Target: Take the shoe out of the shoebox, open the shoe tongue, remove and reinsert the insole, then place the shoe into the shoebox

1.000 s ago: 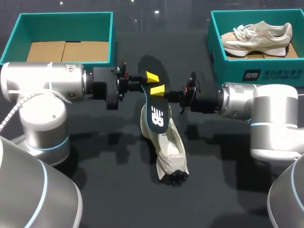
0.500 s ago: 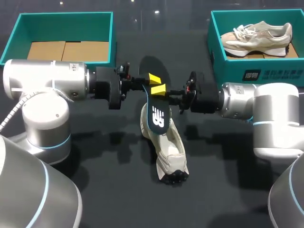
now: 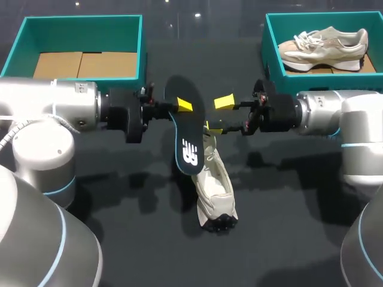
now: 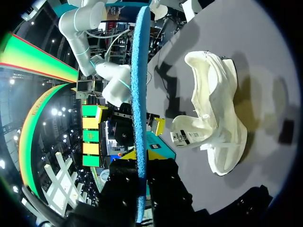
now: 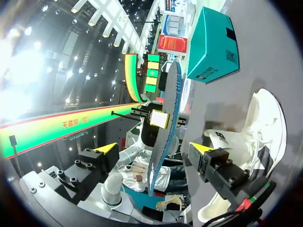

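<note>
Left arm [image 3: 48, 104] and right arm [image 3: 341, 110]: silver, black-wristed.
Both were fat silver-grey cylinders with thin pale-blue rings at the joints; a white cable [image 3: 15, 140] looped beside the left one; the left gripper [image 3: 184, 106] and right gripper [image 3: 216, 115] were black blocks with small red fittings and bright yellow fingertips.

Exhibition hall: ceiling truss lights [image 5: 90, 28], lit banners [image 5: 71, 125]

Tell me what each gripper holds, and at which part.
Left gripper: the flat black insole, pinched at its side, toward the end without the logo. Right gripper: nothing, fingers open.
</note>
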Controlling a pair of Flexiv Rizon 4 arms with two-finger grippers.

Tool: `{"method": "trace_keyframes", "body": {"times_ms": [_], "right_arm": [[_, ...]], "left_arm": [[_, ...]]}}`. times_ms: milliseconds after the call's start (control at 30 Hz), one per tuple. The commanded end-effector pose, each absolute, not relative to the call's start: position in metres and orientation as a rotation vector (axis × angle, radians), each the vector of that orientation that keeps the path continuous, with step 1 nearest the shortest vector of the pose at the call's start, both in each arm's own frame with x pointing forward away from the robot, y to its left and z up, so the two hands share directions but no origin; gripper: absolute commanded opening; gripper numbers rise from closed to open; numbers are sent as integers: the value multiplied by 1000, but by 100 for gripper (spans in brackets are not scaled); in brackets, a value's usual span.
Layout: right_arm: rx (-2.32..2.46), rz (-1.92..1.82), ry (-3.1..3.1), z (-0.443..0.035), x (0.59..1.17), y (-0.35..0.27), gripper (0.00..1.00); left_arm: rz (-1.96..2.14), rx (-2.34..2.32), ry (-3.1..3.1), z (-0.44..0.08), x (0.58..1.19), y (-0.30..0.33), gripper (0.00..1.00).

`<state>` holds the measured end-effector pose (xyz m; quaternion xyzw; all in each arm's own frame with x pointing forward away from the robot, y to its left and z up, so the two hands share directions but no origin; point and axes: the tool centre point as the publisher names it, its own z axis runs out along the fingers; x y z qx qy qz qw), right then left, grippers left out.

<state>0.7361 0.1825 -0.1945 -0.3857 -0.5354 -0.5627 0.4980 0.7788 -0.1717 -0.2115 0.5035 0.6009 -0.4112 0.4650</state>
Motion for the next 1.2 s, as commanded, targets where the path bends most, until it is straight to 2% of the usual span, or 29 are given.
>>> {"method": "trace_keyframes", "body": {"times_ms": [33, 167, 533, 633, 800, 900, 1200], "right_arm": [[-665, -1475, -1568, -185, 726, 185, 100], [-351, -1640, -1884, -176, 709, 158, 100], [-351, -1640, -1884, -176, 709, 158, 100], [-230, -1507, -2191, -165, 708, 166, 100], [60, -1558, -2541, -155, 693, 151, 100], [159, -1516, -2552, -158, 691, 145, 100], [159, -1516, -2552, -158, 691, 145, 100]], "left_arm": [[-1021, 1224, 1509, -212, 768, -167, 0], [-1154, 1190, 1545, -215, 762, -167, 0], [-1139, 1196, 1558, -214, 760, -164, 0], [-1151, 1236, 1542, -215, 741, -182, 0], [-1301, 1196, 1541, -209, 723, -188, 0], [-1300, 1267, 1516, -195, 709, -182, 0], [-1300, 1267, 1516, -195, 709, -182, 0]]}}
